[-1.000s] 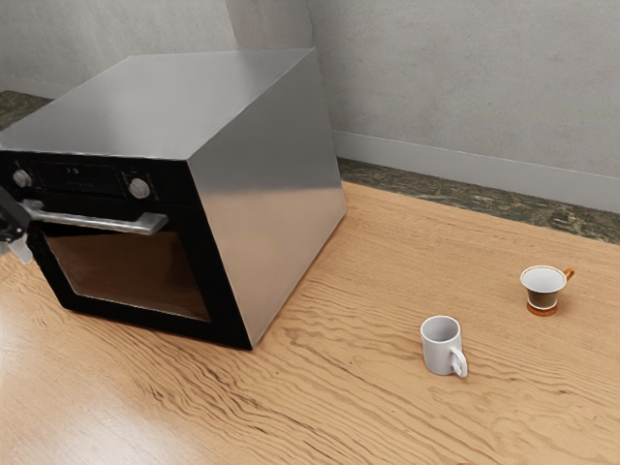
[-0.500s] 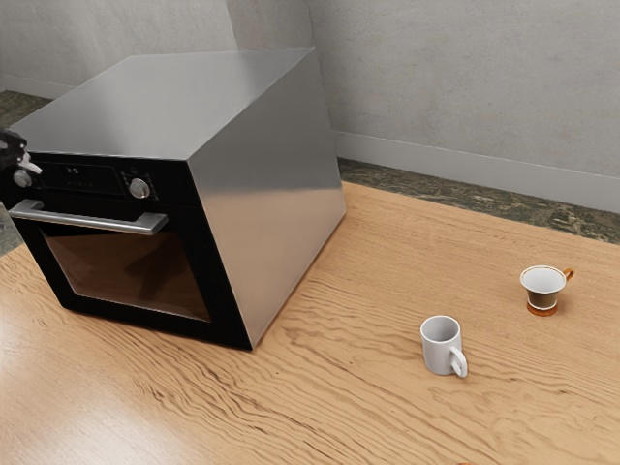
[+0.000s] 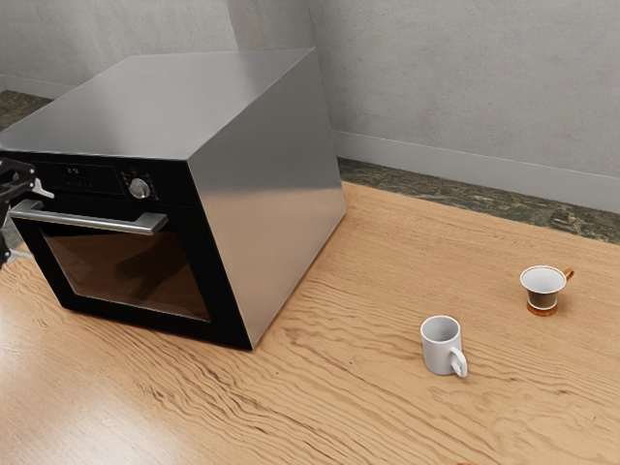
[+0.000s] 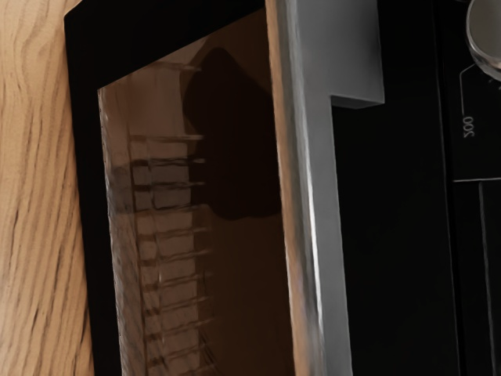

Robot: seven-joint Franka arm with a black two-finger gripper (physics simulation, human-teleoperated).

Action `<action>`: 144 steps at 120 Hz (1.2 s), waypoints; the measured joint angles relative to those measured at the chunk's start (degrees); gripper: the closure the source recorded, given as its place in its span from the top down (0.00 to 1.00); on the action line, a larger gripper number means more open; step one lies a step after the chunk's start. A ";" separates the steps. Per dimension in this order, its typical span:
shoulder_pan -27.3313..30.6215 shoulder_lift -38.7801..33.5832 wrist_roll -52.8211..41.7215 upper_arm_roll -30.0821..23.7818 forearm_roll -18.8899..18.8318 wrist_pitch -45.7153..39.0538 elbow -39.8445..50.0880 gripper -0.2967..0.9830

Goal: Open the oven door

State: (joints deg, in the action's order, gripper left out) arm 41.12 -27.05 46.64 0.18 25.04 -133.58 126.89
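Released claw [image 3: 27,224] by the handle [image 3: 92,221]; in the wrist view, probably a rack [image 4: 168,185] behind glass [image 4: 246,274].

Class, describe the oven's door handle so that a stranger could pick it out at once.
On the wooden table stands a large metal-sided oven with a black front. The door handle runs across that front, just above the brown-tinted window. It is a long, straight silvery bar, unlike the round knob above it.
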 joint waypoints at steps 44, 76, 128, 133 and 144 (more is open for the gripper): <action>-0.60 1.48 4.08 -0.09 -0.67 -3.36 2.13 0.77; -1.12 1.15 5.81 -0.36 -0.74 -5.27 4.67 0.77; 10.78 -34.39 7.33 1.60 -0.60 -7.25 33.76 0.77; 10.91 -35.15 7.39 1.87 -0.61 -7.18 34.01 0.77; 7.71 -34.44 7.24 1.19 -4.60 -3.70 24.44 0.76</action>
State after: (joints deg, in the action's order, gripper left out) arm 48.83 -61.49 53.88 1.36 20.44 -137.28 151.34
